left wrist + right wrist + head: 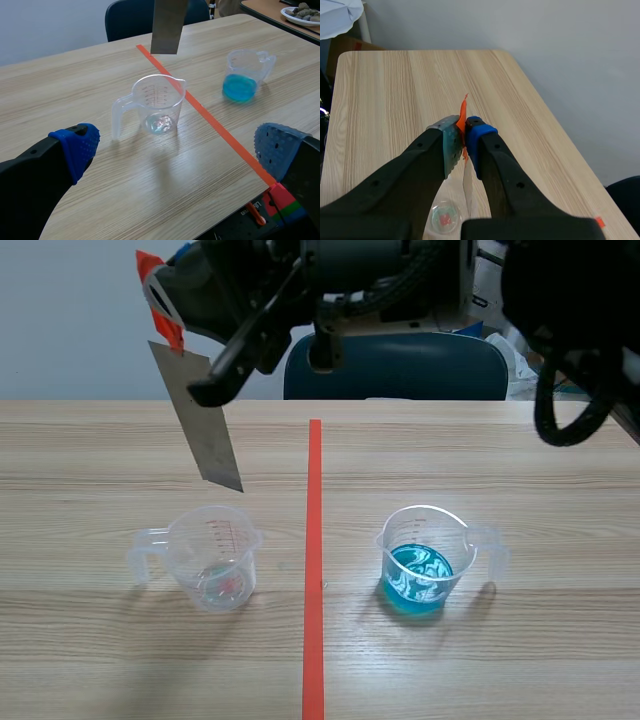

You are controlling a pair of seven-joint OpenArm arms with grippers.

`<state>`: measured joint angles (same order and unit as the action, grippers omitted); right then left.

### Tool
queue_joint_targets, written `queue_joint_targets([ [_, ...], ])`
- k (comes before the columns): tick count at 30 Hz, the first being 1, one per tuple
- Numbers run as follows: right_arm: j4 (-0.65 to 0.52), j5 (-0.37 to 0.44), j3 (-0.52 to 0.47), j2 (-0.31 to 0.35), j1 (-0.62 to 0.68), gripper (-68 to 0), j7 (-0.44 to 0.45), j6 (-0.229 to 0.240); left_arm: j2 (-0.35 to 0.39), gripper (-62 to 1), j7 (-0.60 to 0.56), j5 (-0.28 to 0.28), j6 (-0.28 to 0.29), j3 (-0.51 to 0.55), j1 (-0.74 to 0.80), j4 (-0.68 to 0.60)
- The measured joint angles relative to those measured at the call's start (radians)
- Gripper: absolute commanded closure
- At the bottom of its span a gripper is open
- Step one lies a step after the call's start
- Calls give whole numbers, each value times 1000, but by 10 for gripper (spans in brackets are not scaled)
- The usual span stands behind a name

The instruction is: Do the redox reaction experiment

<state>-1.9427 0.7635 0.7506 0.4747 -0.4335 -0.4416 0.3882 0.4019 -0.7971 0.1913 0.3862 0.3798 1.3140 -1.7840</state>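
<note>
My right gripper (215, 375), on the arm that crosses the top of the scene view, is shut on a grey metal sheet (200, 420) tipped with orange tape. The sheet hangs upright above an almost empty clear measuring cup (215, 560). In the right wrist view the sheet's thin edge (467, 187) runs down between the fingers of that gripper (462, 132), with the clear cup (445, 217) below. A second cup (422, 560) holds blue liquid right of the tape line. My left gripper (177, 145) stands open, facing the clear cup (159, 102), the sheet (167, 25) and the blue cup (242, 75).
A red tape line (314, 570) runs down the table's middle between the cups. A blue chair (400, 365) stands behind the far edge. Another table with a plate (302, 12) lies beyond the blue cup. The table's near edge (235, 210) is close under my left gripper.
</note>
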Motion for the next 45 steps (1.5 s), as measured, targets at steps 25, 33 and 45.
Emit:
queue_joint_targets([
  [25, -21, 179, -275, 420, 139, -6, 170, 62, 0, -623, 0, 0, 0, 0, 0, 0],
  [33, -21, 179, -463, 432, 323, -6, 168, 140, 0, -623, 0, 0, 0, 0, 0, 0],
  [45, -22, 176, -704, 435, 569, -6, 167, 284, 0, -623, 0, 0, 0, 0, 0, 0],
])
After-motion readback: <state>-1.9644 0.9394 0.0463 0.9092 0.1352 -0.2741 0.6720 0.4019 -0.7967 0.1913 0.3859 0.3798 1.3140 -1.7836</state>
